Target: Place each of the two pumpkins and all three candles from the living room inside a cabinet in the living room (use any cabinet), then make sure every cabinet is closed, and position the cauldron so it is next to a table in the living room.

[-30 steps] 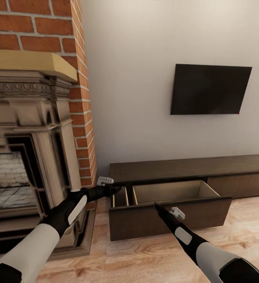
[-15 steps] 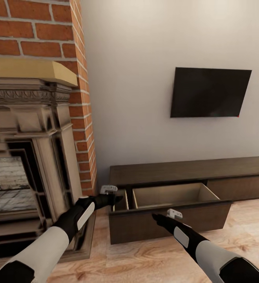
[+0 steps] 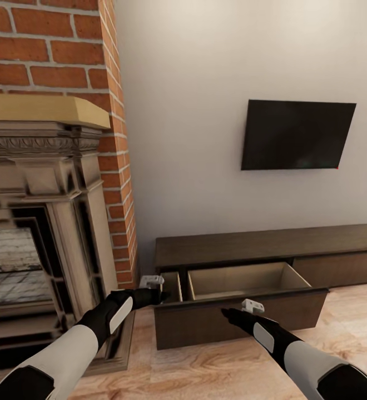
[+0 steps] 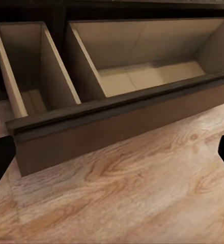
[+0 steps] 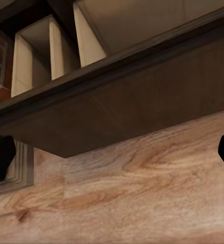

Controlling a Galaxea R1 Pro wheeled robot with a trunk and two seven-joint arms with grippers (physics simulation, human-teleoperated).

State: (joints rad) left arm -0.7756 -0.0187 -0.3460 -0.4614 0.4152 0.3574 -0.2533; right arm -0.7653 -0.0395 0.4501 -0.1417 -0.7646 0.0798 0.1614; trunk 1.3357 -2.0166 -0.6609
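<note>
Cabinet (image 3: 272, 247) drawer (image 3: 244, 280) stands pulled out under the TV, both compartments bare. Left end effector (image 3: 160, 296) and right end effector (image 3: 226, 314) hover released, holding nothing. Shoved shut now, it would close without 2 pumpkins or 3 candles.

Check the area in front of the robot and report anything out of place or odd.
Only the cabinet stands out: its left drawer is pulled out over the wooden floor, and both pale compartments look empty. Nothing appears spilled, tilted or damaged.
</note>
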